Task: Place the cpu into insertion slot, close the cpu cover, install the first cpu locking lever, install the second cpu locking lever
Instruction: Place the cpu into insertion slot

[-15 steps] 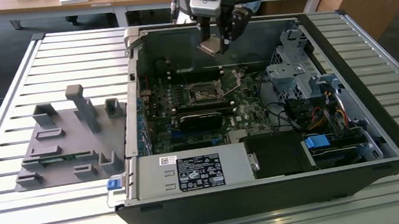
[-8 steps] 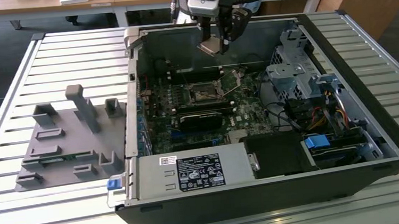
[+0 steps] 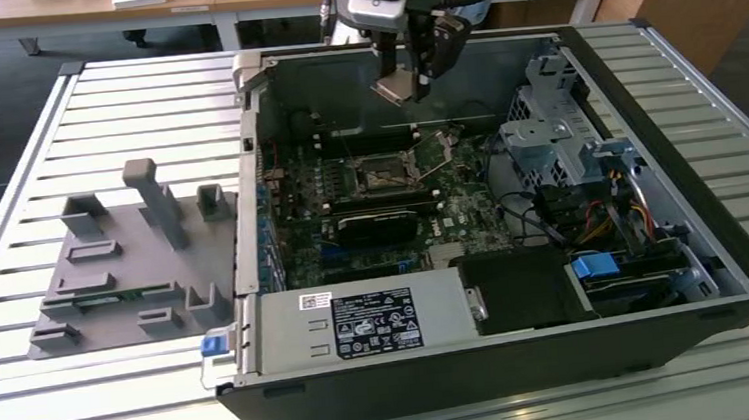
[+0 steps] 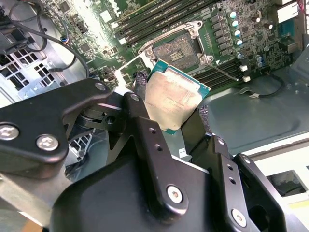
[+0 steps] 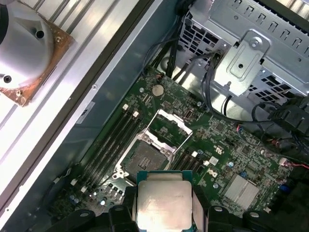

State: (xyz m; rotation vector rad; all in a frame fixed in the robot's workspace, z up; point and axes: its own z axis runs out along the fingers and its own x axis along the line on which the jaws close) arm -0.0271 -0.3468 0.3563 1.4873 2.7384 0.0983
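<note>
Gripper (image 3: 405,82) hangs over the open computer case (image 3: 495,371) in the exterior view, clamping the cpu (image 3: 396,90). Second wrist view: we see fingers (image 4: 145,130) pinching its edges. First wrist view: insertion slot (image 5: 145,157) bare, cpu cover (image 5: 170,126) swung open beside it.

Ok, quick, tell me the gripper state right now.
Gripper: closed on the cpu, which is held in the air and not yet in the insertion slot.

Print on power supply label (image 3: 372,322), too small to read
</note>
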